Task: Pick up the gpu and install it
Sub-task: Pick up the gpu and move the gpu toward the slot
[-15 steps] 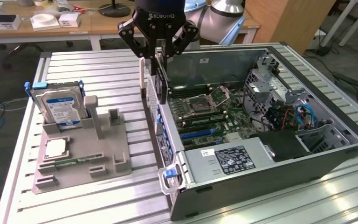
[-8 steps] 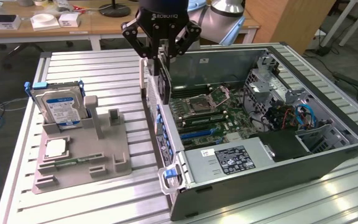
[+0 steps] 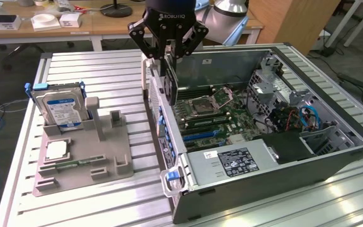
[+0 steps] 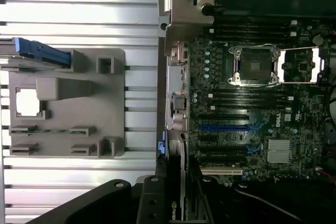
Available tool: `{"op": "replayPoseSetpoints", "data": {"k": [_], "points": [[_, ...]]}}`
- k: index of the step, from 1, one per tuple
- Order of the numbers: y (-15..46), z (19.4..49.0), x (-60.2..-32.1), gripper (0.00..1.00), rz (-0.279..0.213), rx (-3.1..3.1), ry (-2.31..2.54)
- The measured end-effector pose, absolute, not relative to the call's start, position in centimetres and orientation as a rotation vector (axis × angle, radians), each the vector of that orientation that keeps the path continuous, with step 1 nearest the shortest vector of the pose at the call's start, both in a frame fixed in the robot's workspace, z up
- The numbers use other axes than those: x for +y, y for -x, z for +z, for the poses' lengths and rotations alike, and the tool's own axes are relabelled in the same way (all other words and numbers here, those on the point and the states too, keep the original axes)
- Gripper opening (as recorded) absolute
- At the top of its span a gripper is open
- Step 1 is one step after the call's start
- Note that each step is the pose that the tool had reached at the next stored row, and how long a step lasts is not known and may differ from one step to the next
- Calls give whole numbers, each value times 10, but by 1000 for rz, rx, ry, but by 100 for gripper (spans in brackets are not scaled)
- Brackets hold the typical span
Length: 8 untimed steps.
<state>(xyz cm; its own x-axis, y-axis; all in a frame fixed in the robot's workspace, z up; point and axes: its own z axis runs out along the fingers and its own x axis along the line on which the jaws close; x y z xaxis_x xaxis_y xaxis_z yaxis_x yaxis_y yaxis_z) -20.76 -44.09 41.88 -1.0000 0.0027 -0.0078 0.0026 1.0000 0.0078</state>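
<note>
Gripper (image 3: 170, 53): jaws clamped on the gpu (image 3: 170, 81), gripping its top edge.
Gpu: held on edge and hanging upright, over the case (image 3: 263, 189) wall on the exterior view's left, above the motherboard (image 3: 213, 113), not seated.
Case: lying open on its side.
Holder (image 3: 115, 165): beside the case, on the exterior view's left.
Hard drive (image 3: 60, 109): upright in the holder's slot farthest from the case.

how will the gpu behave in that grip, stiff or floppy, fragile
Probably stiff: the gpu hangs straight down from the gripper without bending. Likely fragile, being a thin circuit card held edge-on over the open computer case. Pinched at its top edge, it may swing if bumped.
</note>
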Motion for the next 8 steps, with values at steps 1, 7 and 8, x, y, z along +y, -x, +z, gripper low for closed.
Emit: {"op": "replayPoseSetpoints", "data": {"k": [1, 7, 8], "points": [[204, 419, -441, 26, 4, 3134, -4], [198, 419, -441, 26, 4, 3134, -4], [197, 419, -441, 26, 4, 3134, -4]]}}
